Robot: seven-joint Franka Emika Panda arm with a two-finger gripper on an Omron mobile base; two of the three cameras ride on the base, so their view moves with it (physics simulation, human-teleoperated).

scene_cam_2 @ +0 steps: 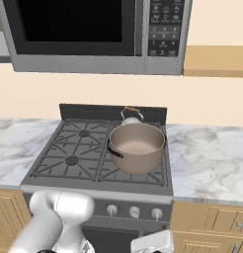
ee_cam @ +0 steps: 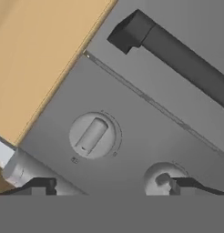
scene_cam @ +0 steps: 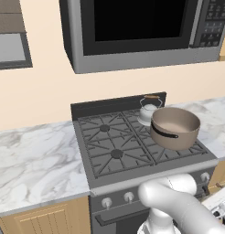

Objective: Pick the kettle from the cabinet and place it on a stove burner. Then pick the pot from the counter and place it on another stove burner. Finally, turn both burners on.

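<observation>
In the left base view the pot [scene_cam: 175,127] was seen on the stove's [scene_cam: 115,146] right front burner with the kettle [scene_cam: 147,109] just behind it, the same was shown in the right base view, and in the hand view the gripper [ee_cam: 114,185] (fingers spread wide, nothing held) was found close before a stove knob [ee_cam: 92,135].
</observation>
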